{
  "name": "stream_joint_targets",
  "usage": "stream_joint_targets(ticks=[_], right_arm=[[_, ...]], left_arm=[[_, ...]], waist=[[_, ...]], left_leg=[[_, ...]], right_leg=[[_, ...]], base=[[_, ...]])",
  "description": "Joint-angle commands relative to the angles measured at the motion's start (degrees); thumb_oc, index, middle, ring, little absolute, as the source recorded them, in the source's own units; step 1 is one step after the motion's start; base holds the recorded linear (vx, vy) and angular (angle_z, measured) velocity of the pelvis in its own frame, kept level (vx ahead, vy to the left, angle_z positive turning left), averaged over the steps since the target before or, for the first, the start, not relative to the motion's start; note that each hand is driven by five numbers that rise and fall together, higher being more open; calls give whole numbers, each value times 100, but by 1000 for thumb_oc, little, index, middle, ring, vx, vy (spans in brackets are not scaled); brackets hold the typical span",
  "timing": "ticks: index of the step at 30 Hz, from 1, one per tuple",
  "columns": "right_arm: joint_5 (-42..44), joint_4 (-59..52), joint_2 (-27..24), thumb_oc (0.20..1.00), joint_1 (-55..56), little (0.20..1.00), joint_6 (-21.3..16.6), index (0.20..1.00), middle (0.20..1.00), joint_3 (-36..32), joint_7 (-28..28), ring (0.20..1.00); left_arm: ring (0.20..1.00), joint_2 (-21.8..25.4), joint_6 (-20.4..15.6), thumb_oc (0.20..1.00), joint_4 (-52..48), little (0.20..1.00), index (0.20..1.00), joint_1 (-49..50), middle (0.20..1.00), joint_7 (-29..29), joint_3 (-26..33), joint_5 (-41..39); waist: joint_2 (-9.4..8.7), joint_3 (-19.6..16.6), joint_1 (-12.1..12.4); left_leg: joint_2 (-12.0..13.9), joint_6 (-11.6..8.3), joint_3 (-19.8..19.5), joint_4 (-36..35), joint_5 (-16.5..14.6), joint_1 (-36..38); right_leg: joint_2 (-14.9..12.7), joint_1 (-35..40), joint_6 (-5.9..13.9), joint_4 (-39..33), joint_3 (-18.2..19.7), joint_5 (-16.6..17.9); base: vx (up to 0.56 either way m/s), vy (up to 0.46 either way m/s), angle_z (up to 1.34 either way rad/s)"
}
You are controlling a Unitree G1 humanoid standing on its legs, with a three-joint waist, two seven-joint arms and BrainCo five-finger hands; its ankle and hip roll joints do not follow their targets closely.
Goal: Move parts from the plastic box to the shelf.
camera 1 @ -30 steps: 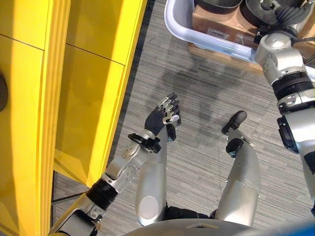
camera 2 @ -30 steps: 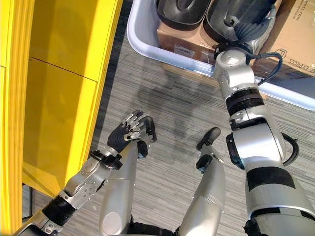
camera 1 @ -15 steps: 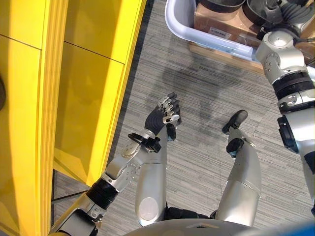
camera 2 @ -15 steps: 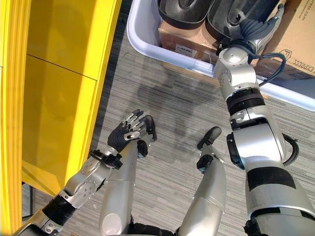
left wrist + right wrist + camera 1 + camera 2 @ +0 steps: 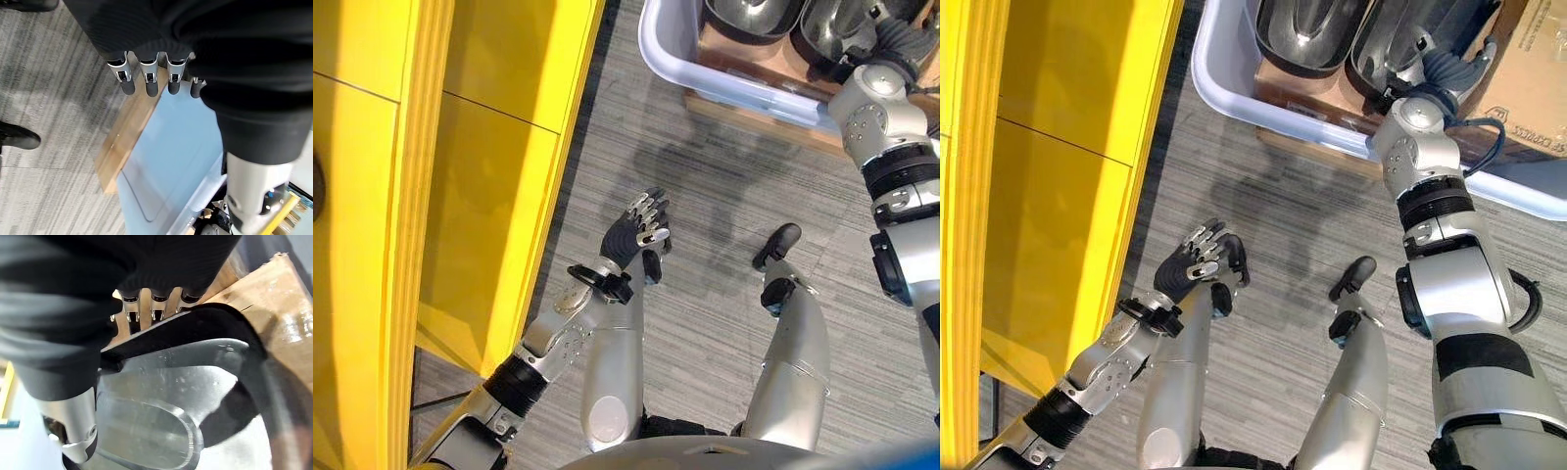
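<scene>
In the eye views the right hand (image 5: 1445,67) reaches into the plastic box (image 5: 1224,86), on a dark part (image 5: 1386,44) beside a second part (image 5: 1302,34); the left hand (image 5: 641,227) hangs over the floor (image 5: 705,186), fingers loosely apart, beside the yellow shelf (image 5: 499,147); in the right wrist view the open fingers (image 5: 131,308) reach just past the part's rim.

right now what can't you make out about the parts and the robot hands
- Right robot hand: in the right wrist view its fingertips go behind the rim of a dark part, so the grip cannot be told.
- Parts in the plastic box: both eye views cut them off at the top edge, so their number and full shape are unclear.
- Shelf: its yellow side shows; the inside is hidden.
- Left robot hand: its thumb is hidden in the left wrist view.
</scene>
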Motion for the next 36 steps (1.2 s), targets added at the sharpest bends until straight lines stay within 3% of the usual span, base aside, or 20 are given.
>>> stream_joint_targets(ticks=[1,4,6,10,14,15,16,17,18,19,20,22,27,34,36], right_arm=[[1165,97,549,1000,687,1000,499,1000,1000,86,672,1000],[1111,100,539,1000,678,1000,699,1000,1000,147,926,1000],[1252,107,529,1000,679,1000,1030,1000,1000,185,1138,1000],[809,327,394,1000,594,1000,1731,1000,1000,462,1548,1000],[368,549,271,1000,502,1000,2084,1000,1000,665,1817,1000],[151,617,223,1000,445,1000,2341,1000,1000,773,1849,1000],[-6,637,204,925,416,925,2478,925,925,814,1896,925],[-240,712,149,492,370,492,2700,492,492,946,1999,492],[-896,843,93,200,270,200,3095,200,200,1115,2120,200],[-1551,916,17,200,202,200,3552,200,200,1347,2322,200],[-1926,1030,-69,200,153,200,3748,200,200,1543,2518,200],[-1815,1285,-194,200,65,200,3733,200,200,1733,2675,200],[-2099,1531,-258,200,-89,200,4128,200,200,1869,2590,200],[-2135,1719,-180,200,-83,200,4045,200,200,1872,2427,200],[-2004,1746,-152,200,-48,200,3841,200,200,1829,2349,200]], left_arm=[[1000,29,-49,1000,-475,1000,1000,92,1000,-205,-94,81],[1000,37,-45,1000,-471,1000,1000,98,1000,-227,-79,78],[1000,69,-2,1000,-496,1000,1000,96,1000,-248,-43,65],[1000,152,71,1000,-520,1000,1000,92,1000,-288,9,80],[1000,212,119,1000,-565,1000,1000,87,1000,-302,36,37],[1000,248,113,1000,-565,1000,1000,94,1000,-335,52,19],[1000,256,106,1000,-567,1000,1000,97,1000,-345,60,11],[1000,263,101,1000,-579,1000,1000,112,1000,-351,63,16],[1000,295,115,1000,-620,1000,1000,102,1000,-327,70,-21],[1000,317,122,1000,-609,1000,1000,101,1000,-351,107,-32],[1000,316,112,1000,-601,1000,1000,105,1000,-366,115,-25],[1000,368,90,1000,-625,1000,1000,116,1000,-379,92,-54],[1000,467,8,1000,-701,1000,1000,141,1000,-337,90,-81],[1000,484,-167,1000,-724,1000,1000,75,1000,-155,102,1],[1000,504,-209,1000,-710,1000,1000,56,1000,-114,137,-8]], waist=[[319,279,351],[321,279,355],[322,279,365],[305,279,392],[304,279,415],[307,279,432],[311,279,434],[308,279,448],[307,279,466],[296,279,474],[293,279,475],[307,279,503],[351,279,593],[437,279,684],[469,279,725]], left_leg=[[-61,-427,-672,-475,-69,11],[-60,-428,-681,-440,-68,-14],[-59,-427,-684,-430,-66,-24],[-46,-429,-705,-392,-60,-73],[-45,-435,-740,-363,-58,-111],[-42,-439,-754,-358,-50,-130],[-41,-442,-758,-358,-47,-141],[-36,-446,-767,-363,-34,-154],[-46,-455,-799,-361,-26,-181],[-40,-455,-803,-360,-14,-209],[-35,-456,-809,-365,3,-237],[-50,-449,-857,-353,14,-293],[-63,-450,-922,-357,48,-436],[-104,-430,-990,-312,65,-618],[-131,-425,-1016,-306,81,-680]], right_leg=[[-16,-80,390,995,242,-794],[-14,-102,380,1031,241,-798],[-23,-108,379,1039,233,-797],[-39,-134,369,1050,200,-777],[-52,-147,365,1065,180,-776],[-58,-161,364,1083,172,-774],[-59,-168,365,1086,167,-774],[-62,-175,365,1087,157,-768],[-66,-178,363,1077,138,-761],[-64,-191,361,1075,119,-752],[-66,-214,360,1090,106,-747],[-75,-247,358,1120,92,-747],[-131,-311,379,1138,0,-724],[-205,-421,405,1213,-49,-736],[-229,-451,421,1219,-76,-735]], base=[[10,-32,-2],[6,-11,-2],[0,0,0],[0,0,0],[0,0,0],[0,0,0],[0,0,0],[0,0,0],[0,0,0],[0,0,0],[-7,6,9],[7,8,9],[4,29,10],[3,21,7],[-5,2,5]])
